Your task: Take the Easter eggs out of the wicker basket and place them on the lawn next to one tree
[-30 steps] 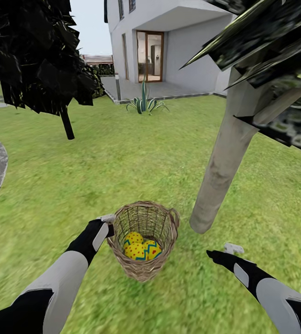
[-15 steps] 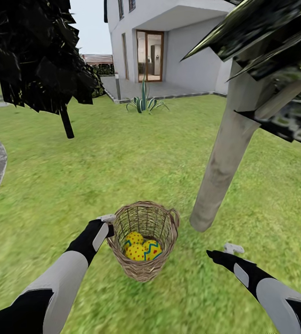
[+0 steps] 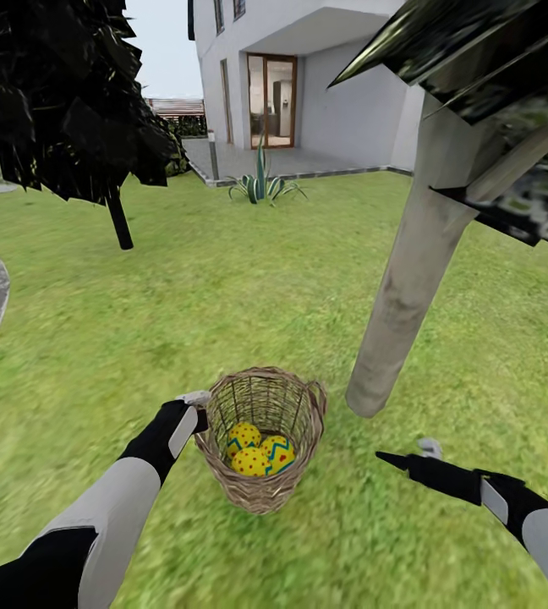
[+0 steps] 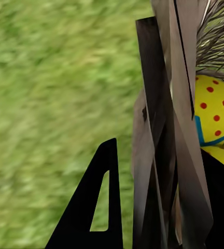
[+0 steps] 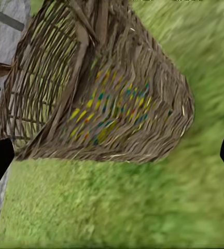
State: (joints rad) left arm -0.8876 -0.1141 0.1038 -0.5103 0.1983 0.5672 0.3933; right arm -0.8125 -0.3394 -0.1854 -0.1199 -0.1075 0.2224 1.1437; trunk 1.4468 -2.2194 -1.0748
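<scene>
Lawn (image 3: pixel 223 304) spread beneath a pale tree (image 3: pixel 409 288), basket (image 3: pixel 261 440) stood near its trunk, rim clamped by the left gripper (image 3: pixel 196 399), three eggs (image 3: pixel 257 450) held inside, right gripper (image 3: pixel 422 448) spread empty beside the basket.

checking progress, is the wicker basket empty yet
No: the wicker basket holds Easter eggs; yellow dotted shells show inside it.

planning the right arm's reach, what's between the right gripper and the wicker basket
Only bare lawn. In the head view the right gripper hangs apart from the wicker basket, with just grass in the gap.
</scene>
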